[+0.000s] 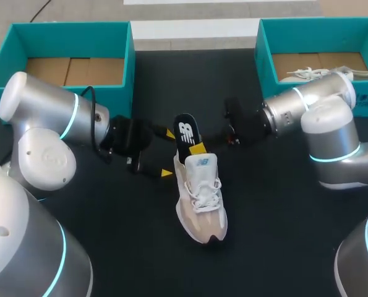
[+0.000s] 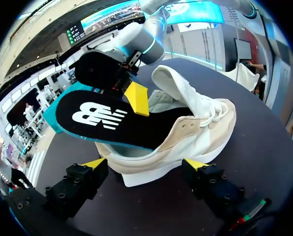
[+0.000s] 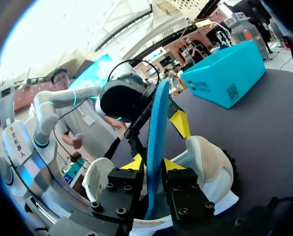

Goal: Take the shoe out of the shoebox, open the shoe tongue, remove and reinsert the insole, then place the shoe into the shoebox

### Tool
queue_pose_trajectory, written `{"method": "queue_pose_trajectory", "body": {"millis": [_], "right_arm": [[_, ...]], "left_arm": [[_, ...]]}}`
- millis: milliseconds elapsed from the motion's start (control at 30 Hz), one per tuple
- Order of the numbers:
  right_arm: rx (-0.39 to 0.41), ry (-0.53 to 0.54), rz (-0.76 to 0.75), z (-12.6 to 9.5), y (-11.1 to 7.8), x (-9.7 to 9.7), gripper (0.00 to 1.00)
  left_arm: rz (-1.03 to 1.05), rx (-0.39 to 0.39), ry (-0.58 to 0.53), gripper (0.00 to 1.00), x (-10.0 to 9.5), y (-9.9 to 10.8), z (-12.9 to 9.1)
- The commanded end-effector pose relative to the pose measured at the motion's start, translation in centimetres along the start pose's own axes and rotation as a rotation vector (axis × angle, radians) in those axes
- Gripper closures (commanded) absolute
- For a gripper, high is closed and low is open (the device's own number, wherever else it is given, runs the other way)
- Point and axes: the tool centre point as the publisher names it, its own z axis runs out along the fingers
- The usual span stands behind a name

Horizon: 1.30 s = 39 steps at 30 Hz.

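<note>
While the black foam insole with its white logo and blue underside [image 1: 185,131] stands half out of the heel opening of the beige-and-white lace-up trainer [image 1: 202,199], the step in hand is judged to be either the insole's removal or its return. Which of the two cannot be told. The trainer is set on its sole near the middle of the black table [image 1: 282,235], toe toward the robot's side.

The right gripper [image 1: 196,148] is clamped on the insole. This is shown plainly in the right wrist view, where the thin blue edge is pinched between both fingers [image 3: 134,163]. The left gripper [image 1: 166,153] is spread wide, its yellow tips both set to the left of the trainer's heel end. No contact with the shoe is evident in the left wrist view.

For the step to be done well, the heel should first be steadied by the left gripper, so that the trainer is not dragged or tipped. The insole should be moved along the shoe's length at a shallow angle, so that its toe end is not buckled under the tongue. Since the foam is likely to bend, slow travel is advised.
</note>
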Motion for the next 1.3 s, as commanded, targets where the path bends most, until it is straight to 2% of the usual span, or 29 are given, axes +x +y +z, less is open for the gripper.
{"method": "queue_pose_trajectory", "body": {"millis": [33, 100, 233, 500, 633, 733, 767, 833, 867, 967, 1033, 1100, 1167, 1300], "right_arm": [[0.024, 0.015, 0.000, -0.2, 0.6, -0.6, 0.84], [0.025, 0.022, 0.005, -0.2, 0.6, -0.8, 1.00], [0.004, 0.047, 0.016, -0.1, -0.3, -0.5, 1.00], [0.066, 0.099, 0.121, 1.2, -3.1, 0.8, 1.00], [0.084, 0.092, 0.151, 1.5, -3.6, 1.4, 1.00], [0.079, 0.069, 0.145, 1.2, -3.4, 1.4, 1.00], [0.079, 0.065, 0.140, 1.0, -3.3, 1.4, 1.00], [0.075, 0.043, 0.120, 0.6, -2.6, 1.3, 0.82], [0.075, 0.042, 0.118, 0.4, -2.4, 1.3, 0.77], [0.083, 0.031, 0.095, -0.1, -1.3, 1.0, 0.72], [0.092, 0.028, 0.087, -0.3, -1.0, 0.6, 0.73], [0.094, 0.029, 0.084, -0.4, -0.6, 0.4, 0.74], [0.097, 0.027, 0.083, -0.4, -0.5, 0.1, 0.80], [0.097, 0.007, 0.106, -0.5, -0.7, -0.2, 1.00]], "left_arm": [[0.000, -0.006, 0.001, 0.00, 0.0, -0.1, 0.0], [0.000, -0.006, 0.001, 0.00, 0.0, -0.1, 0.0], [0.000, -0.006, 0.001, 0.00, 0.0, -0.1, 0.0], [0.000, -0.006, 0.001, 0.00, 0.0, -0.1, 0.0], [0.000, -0.006, 0.001, 0.00, 0.0, -0.1, 0.0], [0.000, -0.006, 0.001, 0.00, 0.0, -0.1, 0.0], [0.000, -0.006, 0.001, 0.00, 0.0, -0.1, 0.0], [0.000, -0.006, 0.001, 0.00, 0.0, -0.1, 0.0], [0.000, -0.006, 0.001, 0.00, 0.0, -0.1, 0.0], [0.000, -0.006, 0.001, 0.00, 0.0, -0.1, 0.0], [0.000, -0.006, 0.001, 0.00, 0.0, -0.1, 0.0], [0.000, -0.006, 0.001, 0.00, 0.0, -0.1, 0.0], [0.000, -0.006, 0.001, 0.00, 0.0, -0.1, 0.0], [0.000, -0.006, 0.001, 0.00, 0.0, -0.1, 0.0]]}}
